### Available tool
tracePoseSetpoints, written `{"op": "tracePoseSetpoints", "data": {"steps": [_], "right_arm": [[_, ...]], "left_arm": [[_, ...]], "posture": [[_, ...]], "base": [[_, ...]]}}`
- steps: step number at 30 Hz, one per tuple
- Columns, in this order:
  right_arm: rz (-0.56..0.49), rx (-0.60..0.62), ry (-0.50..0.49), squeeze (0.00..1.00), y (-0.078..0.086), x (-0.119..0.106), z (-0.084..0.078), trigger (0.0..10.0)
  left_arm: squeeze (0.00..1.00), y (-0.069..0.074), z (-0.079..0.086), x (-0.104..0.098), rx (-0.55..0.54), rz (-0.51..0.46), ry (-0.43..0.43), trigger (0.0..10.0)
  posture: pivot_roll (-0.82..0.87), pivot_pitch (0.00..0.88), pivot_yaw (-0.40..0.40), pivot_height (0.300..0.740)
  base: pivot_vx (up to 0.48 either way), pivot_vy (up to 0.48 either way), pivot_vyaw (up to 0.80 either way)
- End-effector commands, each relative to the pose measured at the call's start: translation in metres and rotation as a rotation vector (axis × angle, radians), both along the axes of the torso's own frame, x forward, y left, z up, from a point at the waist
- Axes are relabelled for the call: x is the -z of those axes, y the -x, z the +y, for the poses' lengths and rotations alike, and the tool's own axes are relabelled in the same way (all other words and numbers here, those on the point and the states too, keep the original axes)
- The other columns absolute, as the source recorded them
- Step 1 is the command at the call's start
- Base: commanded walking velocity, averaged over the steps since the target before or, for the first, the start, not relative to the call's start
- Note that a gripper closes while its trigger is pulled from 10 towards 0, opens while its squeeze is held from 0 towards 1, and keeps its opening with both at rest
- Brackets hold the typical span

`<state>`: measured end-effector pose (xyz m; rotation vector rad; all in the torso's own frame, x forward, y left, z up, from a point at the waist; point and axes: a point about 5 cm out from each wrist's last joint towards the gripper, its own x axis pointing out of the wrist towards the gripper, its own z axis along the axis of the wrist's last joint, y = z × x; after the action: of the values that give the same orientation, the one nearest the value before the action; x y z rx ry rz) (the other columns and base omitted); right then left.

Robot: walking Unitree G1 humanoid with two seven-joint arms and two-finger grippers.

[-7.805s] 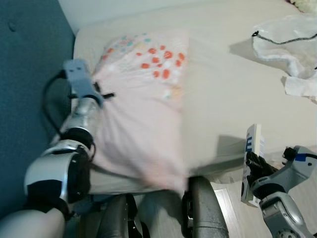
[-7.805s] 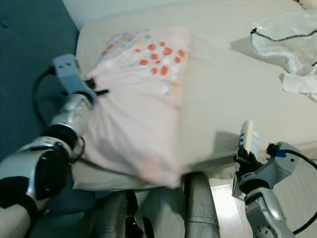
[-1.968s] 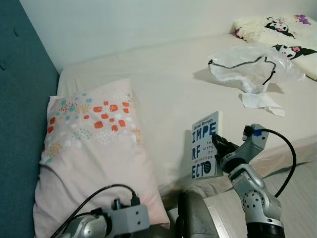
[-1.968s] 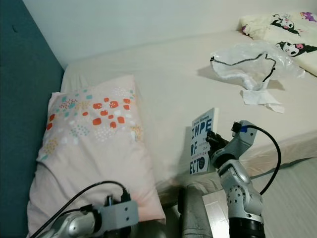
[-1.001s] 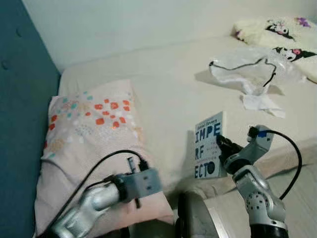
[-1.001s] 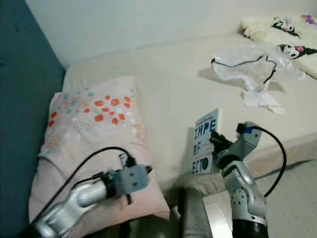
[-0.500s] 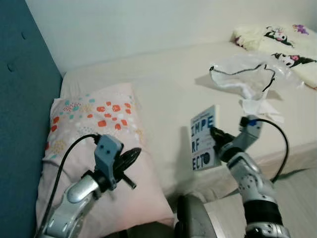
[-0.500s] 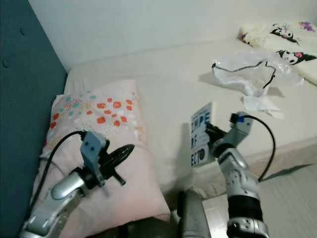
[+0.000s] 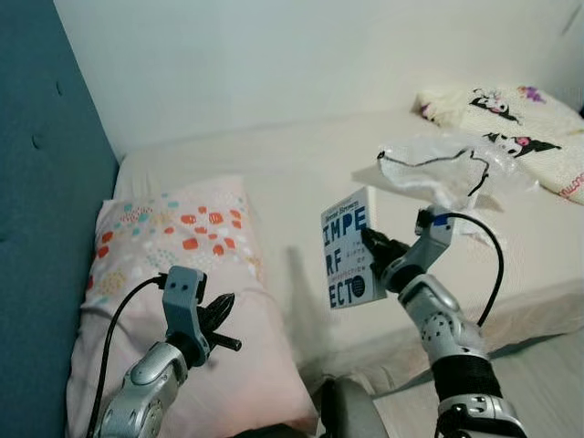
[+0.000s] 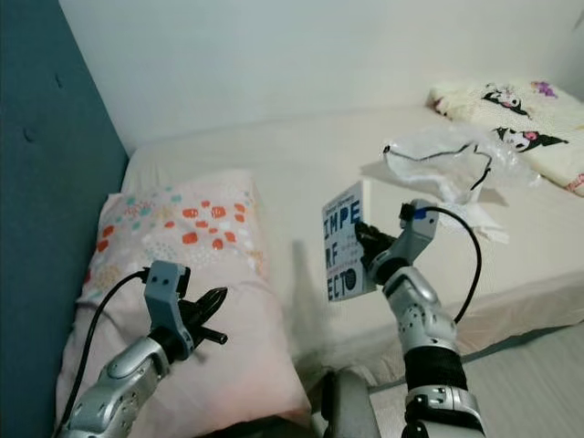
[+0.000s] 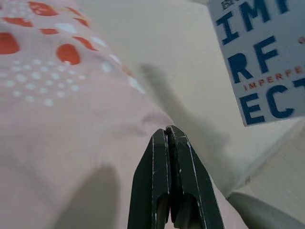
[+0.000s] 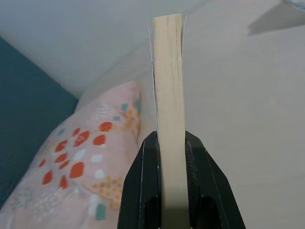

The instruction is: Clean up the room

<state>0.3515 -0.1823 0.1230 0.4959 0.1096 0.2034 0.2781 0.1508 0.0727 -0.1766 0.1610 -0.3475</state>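
The right gripper (image 9: 372,245) is raised above the bed (image 9: 301,173), its two black fingers pinching a paperback book (image 9: 348,248) by one edge and holding it upright in the air, clear of the sheet. The head views give the book's front: a pale blue-white cover with big dark blue letters stacked in three rows and a dark round mark low on it, and its shadow falls on the sheet to the left. The right wrist view instead looks straight down the page block (image 12: 168,95), a cream strip of paper edges standing between the fingers (image 12: 143,186), with the cover sheets slightly splayed at the top; the lettering cannot be read from there. The left gripper (image 10: 212,310) hovers low over the pink pillow (image 10: 182,274) with orange and teal spots, and the left wrist view shows its fingers (image 11: 164,186) pressed together on nothing, the pillow fabric just beneath them; that same view catches the left part of the book's cover (image 11: 267,62) off to one side, well apart from the fingertips. The book sits between the pillow and a crumpled clear plastic bag (image 9: 447,169) lying farther along the bed; past the bag lies a cream cushion printed with cartoon figures (image 9: 511,114). A dark teal padded headboard (image 9: 46,182) rises beside the pillow
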Motion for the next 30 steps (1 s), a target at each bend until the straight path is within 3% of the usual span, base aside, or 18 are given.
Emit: {"op": "tracePoseSetpoints", "data": {"steps": [1,9,12,16,21,23,24,25,26,28,30], "right_arm": [[-0.049,-0.007,0.017,0.00,-0.005,-0.007,0.001,10.0],[0.026,-0.001,0.041,0.00,-0.003,0.016,-0.003,10.0],[0.121,0.021,0.048,0.00,0.008,0.045,-0.006,10.0],[0.151,0.014,0.044,0.00,0.014,0.057,-0.003,10.0],[0.161,0.006,0.052,0.00,0.014,0.061,-0.002,10.0],[0.174,-0.002,0.069,0.00,0.013,0.063,0.001,10.0],[0.174,-0.002,0.069,0.00,0.013,0.063,0.001,10.0],[0.185,-0.006,0.080,0.00,0.014,0.066,0.002,10.0],[0.185,-0.006,0.080,0.00,0.014,0.066,0.002,10.0],[0.199,-0.012,0.096,0.00,0.014,0.069,0.003,10.0],[0.200,-0.014,0.098,0.00,0.014,0.069,0.004,10.0]], "left_arm": [[0.00,-0.003,0.012,0.010,-0.072,0.031,-0.028,10.0],[0.00,0.001,0.044,0.042,-0.254,0.160,-0.041,10.0],[0.00,0.021,0.072,0.073,-0.374,0.295,-0.067,10.0],[0.00,0.053,0.100,0.101,-0.476,0.439,-0.098,10.0],[0.00,0.069,0.105,0.114,-0.498,0.512,-0.104,10.0],[0.00,0.093,0.104,0.133,-0.522,0.628,-0.132,10.0],[0.00,0.093,0.104,0.133,-0.522,0.628,-0.132,10.0],[0.00,0.105,0.100,0.142,-0.528,0.687,-0.142,10.0],[0.00,0.105,0.100,0.142,-0.528,0.687,-0.142,10.0],[0.00,0.121,0.091,0.154,-0.528,0.770,-0.145,10.0],[0.00,0.125,0.088,0.157,-0.525,0.790,-0.142,10.0]], "posture": [[-0.02,0.009,-0.033,0.638],[-0.02,0.000,-0.034,0.663],[-0.01,0.000,-0.036,0.678],[-0.01,0.000,-0.034,0.698],[0.00,0.000,-0.031,0.708],[0.00,0.000,-0.029,0.718],[0.00,0.000,-0.029,0.718],[0.00,0.000,-0.031,0.723],[0.00,0.000,-0.031,0.723],[-0.01,0.000,-0.034,0.733],[-0.01,0.000,-0.033,0.738]], "base": [[0.000,0.000,0.00],[0.000,0.000,0.00],[0.000,0.000,0.00],[0.000,0.000,0.00],[0.000,0.000,0.00],[0.000,0.000,0.00],[0.000,0.000,0.00],[0.000,0.000,0.00],[0.000,0.000,0.00],[0.000,0.000,0.00],[0.000,0.000,0.00]]}}
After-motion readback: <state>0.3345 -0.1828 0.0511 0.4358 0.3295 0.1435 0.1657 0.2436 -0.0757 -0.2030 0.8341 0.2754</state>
